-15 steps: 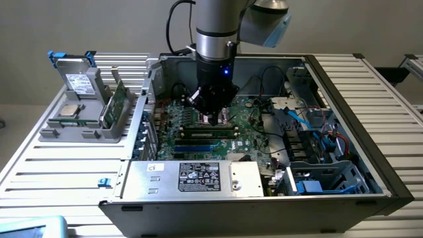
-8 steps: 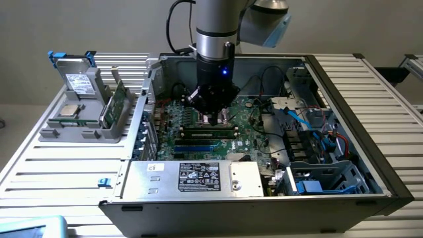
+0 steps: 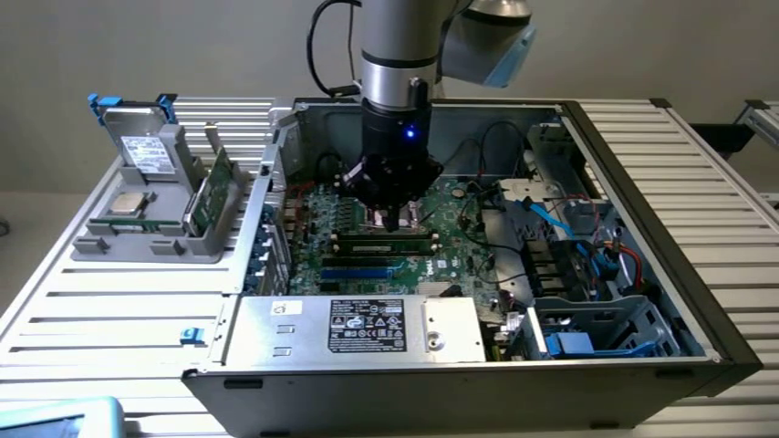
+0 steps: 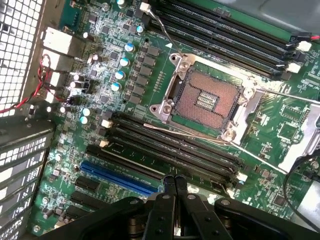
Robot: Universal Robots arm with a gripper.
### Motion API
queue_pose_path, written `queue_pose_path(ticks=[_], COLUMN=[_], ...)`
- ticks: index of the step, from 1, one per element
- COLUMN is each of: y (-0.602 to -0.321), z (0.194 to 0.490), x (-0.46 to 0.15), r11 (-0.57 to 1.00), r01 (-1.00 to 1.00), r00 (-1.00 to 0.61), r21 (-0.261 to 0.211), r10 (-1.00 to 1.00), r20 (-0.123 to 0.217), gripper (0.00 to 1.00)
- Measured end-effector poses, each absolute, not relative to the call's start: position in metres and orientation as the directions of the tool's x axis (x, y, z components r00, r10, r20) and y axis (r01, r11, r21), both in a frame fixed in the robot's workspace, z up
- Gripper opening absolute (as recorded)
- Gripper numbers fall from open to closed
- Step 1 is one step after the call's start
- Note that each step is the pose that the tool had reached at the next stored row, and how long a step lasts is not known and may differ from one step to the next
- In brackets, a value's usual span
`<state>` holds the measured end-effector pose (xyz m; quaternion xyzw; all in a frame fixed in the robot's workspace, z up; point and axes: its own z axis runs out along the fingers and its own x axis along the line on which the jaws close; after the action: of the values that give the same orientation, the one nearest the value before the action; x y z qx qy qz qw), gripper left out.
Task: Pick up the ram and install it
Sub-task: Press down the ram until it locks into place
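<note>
Ram [image 3: 387, 241] sits along the memory slots [image 4: 165, 147] on the motherboard [image 3: 457, 214], inside the open computer case [image 3: 633, 173], with green edge and dark chips showing. The gripper [image 3: 392, 217] is right above it, fingers pressed together with nothing between them. Can't tell if they touch the stick. Off on the exterior view's left, a grey holder [image 3: 146, 245] carries a wider green card [image 3: 215, 193].
</note>
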<state>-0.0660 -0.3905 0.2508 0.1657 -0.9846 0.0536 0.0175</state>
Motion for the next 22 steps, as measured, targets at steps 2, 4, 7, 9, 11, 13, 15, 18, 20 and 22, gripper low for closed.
queue_pose_path(ticks=[2,4,7,9,11,13,15,18,20,22], y=[-0.3905,-0.3905,-0.3904,-0.3905,-0.3905,-0.3905,-0.3905,-0.3905,-0.3906,-0.3912], z=[0.2508,0.2508,0.2506,0.2505,0.2504,0.2503,0.2502,0.2502,0.2502,0.2502], x=[-0.066,-0.066,-0.0659,-0.066,-0.066,-0.0659,-0.066,-0.066,-0.066,-0.0659], r11=[0.948,0.955,0.964,0.97,0.974,0.979,0.982,0.986,0.988,0.989], r01=[-0.302,-0.278,-0.245,-0.224,-0.204,-0.187,-0.171,-0.152,-0.141,-0.132], r00=[-0.953,-0.96,-0.969,-0.974,-0.979,-0.982,-0.985,-0.988,-0.99,-0.991], r21=[-0.1,-0.1,-0.101,-0.099,-0.095,-0.088,-0.078,-0.068,-0.063,-0.058], r10=[-0.298,-0.275,-0.242,-0.221,-0.202,-0.184,-0.169,-0.15,-0.14,-0.131], r20=[0.052,0.05,0.045,0.041,0.038,0.033,0.029,0.026,0.025,0.024], gripper=[0.11,0.11,0.11,0.11,0.11,0.11,0.11,0.11,0.11,0.11])
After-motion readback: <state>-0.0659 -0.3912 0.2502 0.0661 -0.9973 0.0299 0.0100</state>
